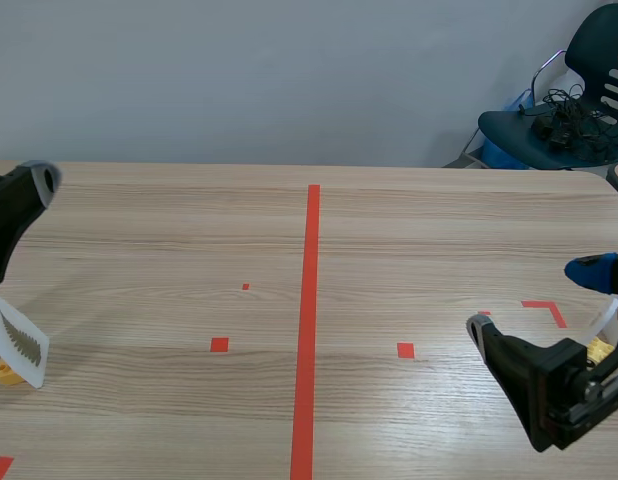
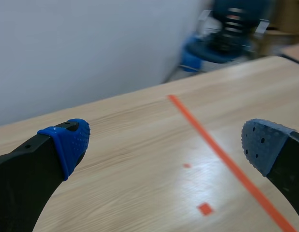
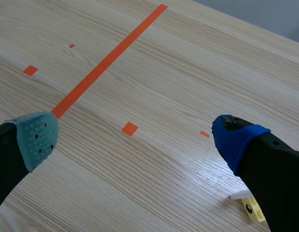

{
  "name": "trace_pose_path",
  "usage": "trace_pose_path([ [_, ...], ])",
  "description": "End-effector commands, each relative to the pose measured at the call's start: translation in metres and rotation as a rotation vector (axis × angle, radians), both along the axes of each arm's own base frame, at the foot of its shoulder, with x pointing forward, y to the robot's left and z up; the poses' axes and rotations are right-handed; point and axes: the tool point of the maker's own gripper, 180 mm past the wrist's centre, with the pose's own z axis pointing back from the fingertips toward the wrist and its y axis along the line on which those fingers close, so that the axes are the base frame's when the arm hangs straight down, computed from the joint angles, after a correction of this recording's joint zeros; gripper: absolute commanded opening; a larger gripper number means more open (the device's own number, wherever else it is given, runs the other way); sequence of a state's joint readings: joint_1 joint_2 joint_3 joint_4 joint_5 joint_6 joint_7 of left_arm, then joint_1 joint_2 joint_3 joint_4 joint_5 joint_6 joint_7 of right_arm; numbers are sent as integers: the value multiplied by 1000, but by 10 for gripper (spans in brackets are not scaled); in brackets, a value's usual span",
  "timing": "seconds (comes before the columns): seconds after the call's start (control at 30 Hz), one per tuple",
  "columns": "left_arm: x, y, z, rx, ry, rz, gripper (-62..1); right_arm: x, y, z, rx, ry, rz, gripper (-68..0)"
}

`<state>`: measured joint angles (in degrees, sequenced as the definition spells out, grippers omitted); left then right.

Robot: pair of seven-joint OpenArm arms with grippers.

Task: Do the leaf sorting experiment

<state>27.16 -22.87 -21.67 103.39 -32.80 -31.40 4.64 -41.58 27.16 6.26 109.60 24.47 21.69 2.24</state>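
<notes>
One leaf card point(image 1: 19, 345) stands tilted in a yellow stand point(image 1: 7, 373) at the table's point(image 1: 409, 230) near left, close to my left arm. The dark leaf's long axis slants down toward the near right. My left gripper point(image 2: 164, 140) is spread wide, holding nothing. My right gripper point(image 3: 135, 133) gapes too, empty, with a second yellow stand point(image 3: 252, 209) just beside one finger.

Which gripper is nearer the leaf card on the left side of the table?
Left. The left gripper hangs just beyond the leaf card; the right gripper sits across the red line.
</notes>
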Motion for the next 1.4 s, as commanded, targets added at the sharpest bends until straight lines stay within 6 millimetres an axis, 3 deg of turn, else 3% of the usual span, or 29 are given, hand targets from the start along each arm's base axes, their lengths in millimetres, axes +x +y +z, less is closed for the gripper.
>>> trace_pose_path([
  [0.0,-10,-17,-1,-35,24,-91,14,7,-1,11,-1,-38,0,4],
  [0.07,-22,-35,4,-50,31,-181,14,7,-1,11,-1,-38,0,4],
  [0.27,-34,-49,9,-77,42,-220,14,7,-1,11,-1,-39,0,4],
  [0.7,-45,-76,-21,-6,129,-299,14,7,-1,11,-1,-39,0,4],
  [0.93,-46,-73,-33,-9,162,-292,14,6,0,11,2,-38,5,4],
  [1.2,-42,-61,-45,-43,181,-255,14,18,34,14,24,-55,112,4],
  [1.37,-42,-56,-54,-50,203,-239,14,28,63,-4,1,-59,195,4],
])
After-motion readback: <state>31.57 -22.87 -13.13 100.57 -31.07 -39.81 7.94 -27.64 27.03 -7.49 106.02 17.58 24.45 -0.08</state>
